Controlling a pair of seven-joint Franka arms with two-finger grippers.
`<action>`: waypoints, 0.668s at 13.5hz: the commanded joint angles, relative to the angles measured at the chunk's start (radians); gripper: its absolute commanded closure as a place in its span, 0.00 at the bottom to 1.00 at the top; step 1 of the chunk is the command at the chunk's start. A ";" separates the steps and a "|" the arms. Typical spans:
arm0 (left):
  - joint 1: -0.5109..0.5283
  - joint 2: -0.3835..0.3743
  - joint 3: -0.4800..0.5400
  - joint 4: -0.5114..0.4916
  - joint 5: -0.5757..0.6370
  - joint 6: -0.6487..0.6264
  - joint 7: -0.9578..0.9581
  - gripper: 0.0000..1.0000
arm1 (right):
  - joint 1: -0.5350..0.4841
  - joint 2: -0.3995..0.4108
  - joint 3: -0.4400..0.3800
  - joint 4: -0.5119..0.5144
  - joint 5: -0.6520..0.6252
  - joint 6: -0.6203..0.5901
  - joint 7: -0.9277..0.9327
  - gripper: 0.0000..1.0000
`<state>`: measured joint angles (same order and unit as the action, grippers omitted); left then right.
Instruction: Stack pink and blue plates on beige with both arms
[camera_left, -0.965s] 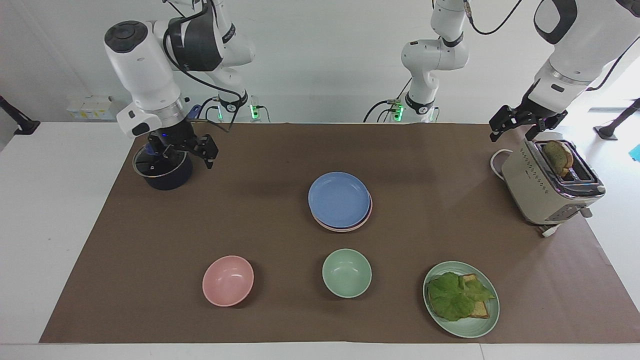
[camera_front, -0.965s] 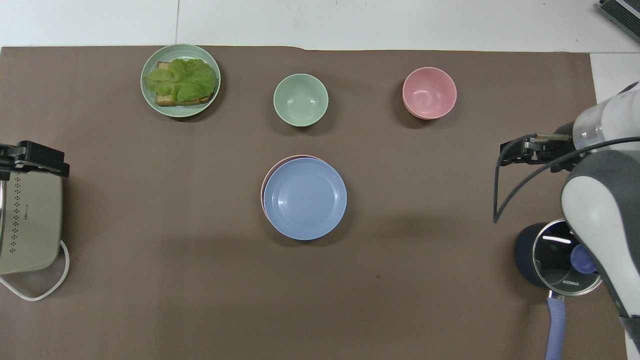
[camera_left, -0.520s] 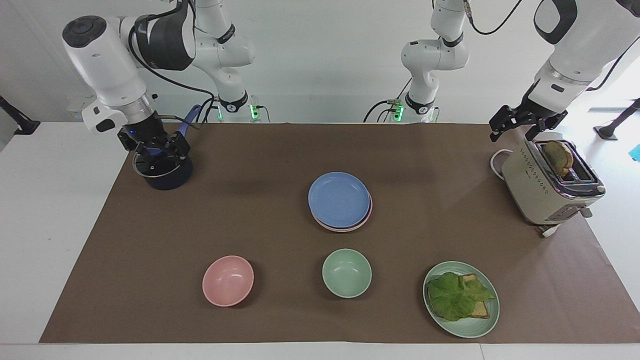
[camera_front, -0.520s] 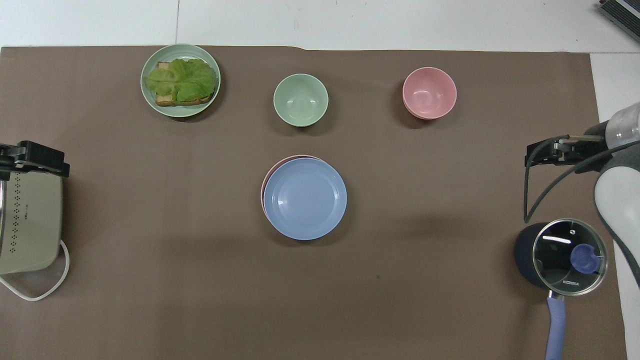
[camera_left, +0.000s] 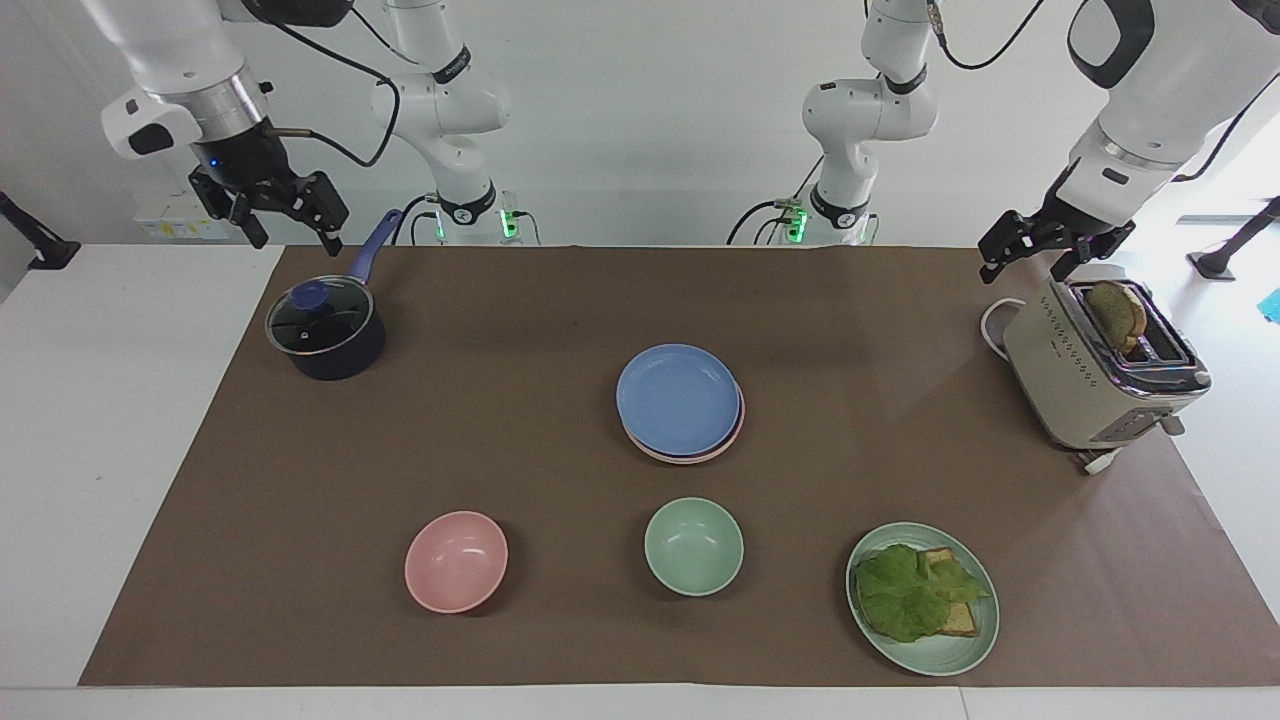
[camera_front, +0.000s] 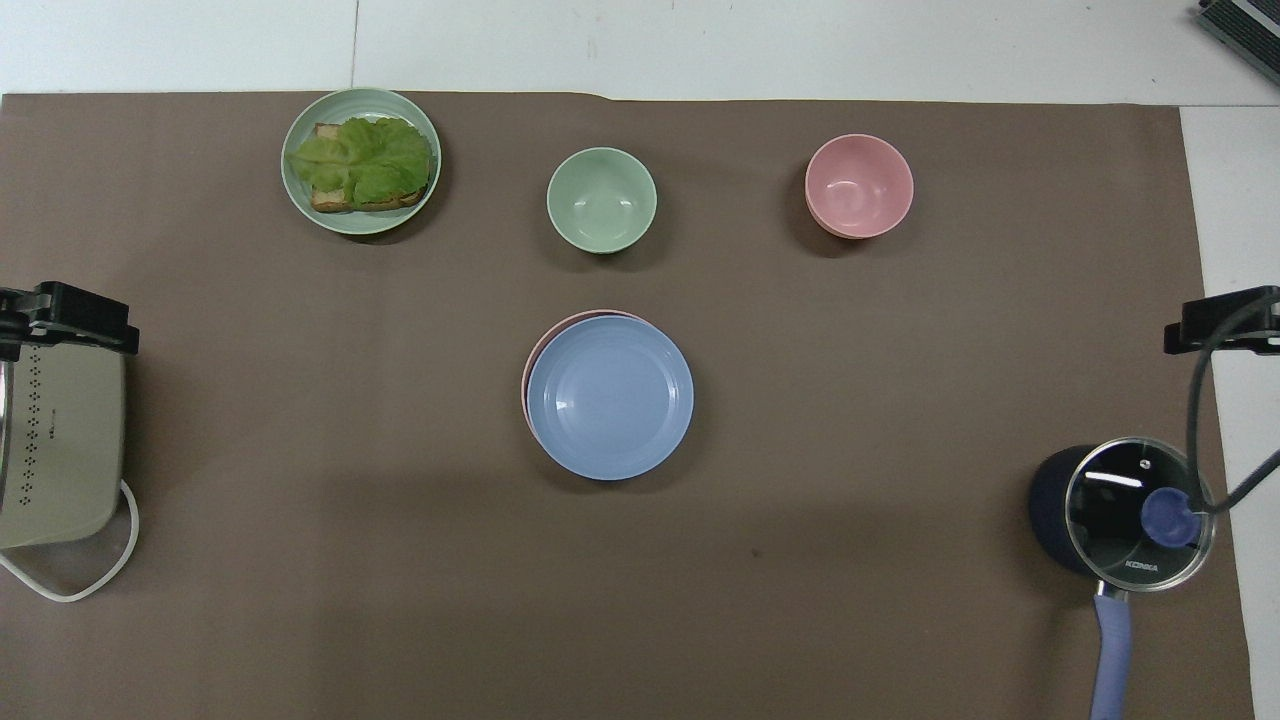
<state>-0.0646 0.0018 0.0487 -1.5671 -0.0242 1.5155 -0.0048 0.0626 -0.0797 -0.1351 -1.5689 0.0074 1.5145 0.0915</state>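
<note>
— So, where do the plates sit?
— Near the middle of the frame in both views, on the brown mat (camera_left: 300, 470). The blue plate (camera_left: 678, 398) lies on top, shifted a little off centre, so a pink plate (camera_left: 740, 418) shows as a thin crescent under it. In the facing view a pale rim of the beige plate (camera_left: 668, 455) peeks out at the bottom of the stack.
— And the grippers?
— The right gripper (camera_left: 285, 222) hangs in the upper left of the facing view, up in the air above the table edge, close to the handle of the dark pot (camera_left: 330, 345). Its fingers are spread apart and hold nothing. In the overhead view only its black tip (camera_front: 1222, 322) shows at the right edge.
— The left one?
— The left gripper (camera_left: 1030, 255) is at the upper right of the facing view, over the toaster (camera_left: 1085, 385), fingers apart and empty too. A slice of bread (camera_left: 1117, 312) stands in the toaster's slot.
— Anything else on the mat?
— Along the lower part of the facing view: a pink bowl (camera_left: 456, 561), a green bowl (camera_left: 693, 546), and a green plate (camera_left: 950, 655) with toast under a lettuce leaf (camera_left: 910, 592). The pot carries a glass lid (camera_front: 1138, 513) with a blue knob.
</note>
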 joint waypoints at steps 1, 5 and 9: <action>0.006 -0.022 -0.006 -0.021 0.015 0.003 0.003 0.00 | 0.003 -0.043 0.009 -0.054 -0.023 -0.002 -0.003 0.00; 0.006 -0.022 -0.006 -0.021 0.015 0.003 0.003 0.00 | 0.011 -0.043 0.020 -0.056 -0.024 0.009 0.002 0.00; 0.006 -0.022 -0.004 -0.021 0.015 0.003 0.003 0.00 | 0.034 -0.043 0.020 -0.073 -0.049 0.049 -0.022 0.00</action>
<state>-0.0646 0.0018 0.0487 -1.5671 -0.0242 1.5155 -0.0048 0.0948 -0.0987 -0.1205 -1.6049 -0.0078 1.5390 0.0912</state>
